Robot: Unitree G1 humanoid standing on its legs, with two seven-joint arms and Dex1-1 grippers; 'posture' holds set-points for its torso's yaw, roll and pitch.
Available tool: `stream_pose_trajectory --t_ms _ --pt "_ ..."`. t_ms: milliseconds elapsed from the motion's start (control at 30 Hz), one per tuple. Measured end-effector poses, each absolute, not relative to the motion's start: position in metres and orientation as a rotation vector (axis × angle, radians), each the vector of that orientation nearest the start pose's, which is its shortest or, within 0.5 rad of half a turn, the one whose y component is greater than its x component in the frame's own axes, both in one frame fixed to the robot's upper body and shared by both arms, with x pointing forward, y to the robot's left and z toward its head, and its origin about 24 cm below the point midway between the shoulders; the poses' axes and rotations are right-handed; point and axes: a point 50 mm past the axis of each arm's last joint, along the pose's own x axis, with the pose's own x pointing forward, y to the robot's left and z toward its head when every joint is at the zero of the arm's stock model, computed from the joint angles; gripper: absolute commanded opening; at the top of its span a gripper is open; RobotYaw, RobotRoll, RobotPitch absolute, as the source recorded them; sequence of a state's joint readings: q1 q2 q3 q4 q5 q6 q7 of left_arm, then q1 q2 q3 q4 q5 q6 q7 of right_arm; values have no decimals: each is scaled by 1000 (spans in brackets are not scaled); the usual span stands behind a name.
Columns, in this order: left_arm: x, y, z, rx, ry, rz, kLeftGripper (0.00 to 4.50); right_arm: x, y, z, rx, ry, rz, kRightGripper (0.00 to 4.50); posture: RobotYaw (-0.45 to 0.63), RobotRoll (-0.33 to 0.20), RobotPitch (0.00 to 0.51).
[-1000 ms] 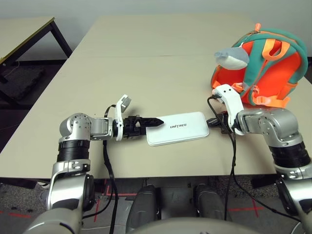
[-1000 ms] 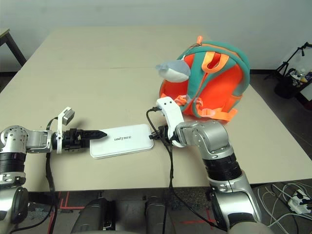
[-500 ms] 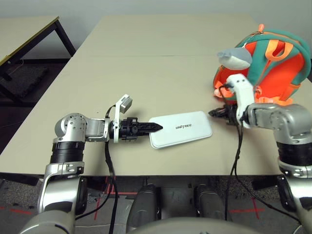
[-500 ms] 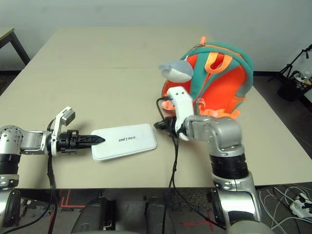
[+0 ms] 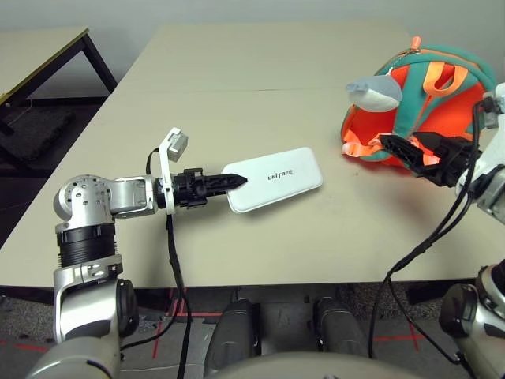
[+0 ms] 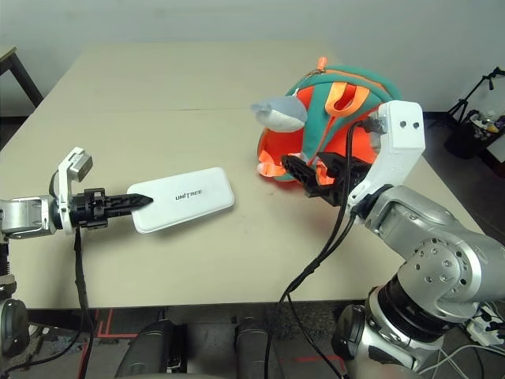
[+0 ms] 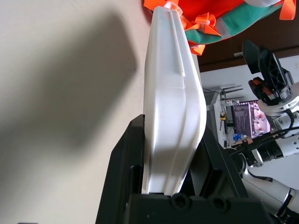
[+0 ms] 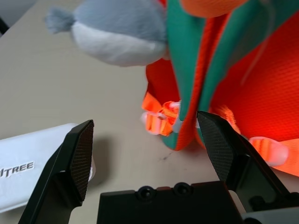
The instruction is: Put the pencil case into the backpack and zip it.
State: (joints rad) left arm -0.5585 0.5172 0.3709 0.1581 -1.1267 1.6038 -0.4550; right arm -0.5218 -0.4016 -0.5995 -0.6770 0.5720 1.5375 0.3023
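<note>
The left tool [image 5: 211, 185] pinches one short end of the stiff, smooth, light-looking pencil case [image 5: 272, 178]; a deeper bite resists slipping. The right tool [image 6: 312, 175] gapes empty near the soft backpack [image 6: 347, 110].

Bare table [image 5: 237, 103] lies behind the pencil case [image 5: 272, 178]; the backpack [image 5: 430, 103] blocks the right

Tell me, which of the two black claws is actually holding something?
The left gripper: it clamps one end of the flat white pencil case. The right gripper gapes open, empty, beside the orange and teal backpack.
</note>
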Motion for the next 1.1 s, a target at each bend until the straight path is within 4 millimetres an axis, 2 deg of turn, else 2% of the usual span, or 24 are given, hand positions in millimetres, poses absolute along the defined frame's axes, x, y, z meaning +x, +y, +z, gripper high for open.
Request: stream_pose_trajectory --t_ms 233,700,800,1100 --pt "277 196 144 -745 750 -907 1390 260 -235 216 106 141 214 4500 -8 0 99" --pt "269 200 146 -765 687 -873 1389 314 -230 186 15 125 167 4500 78 0 98" --pt "267 200 145 -769 688 -870 1389 320 -231 186 -6 100 151 4005 74 0 98" --pt "264 199 150 -777 675 -905 1389 323 -232 190 -48 57 138 1169 47 0 95"
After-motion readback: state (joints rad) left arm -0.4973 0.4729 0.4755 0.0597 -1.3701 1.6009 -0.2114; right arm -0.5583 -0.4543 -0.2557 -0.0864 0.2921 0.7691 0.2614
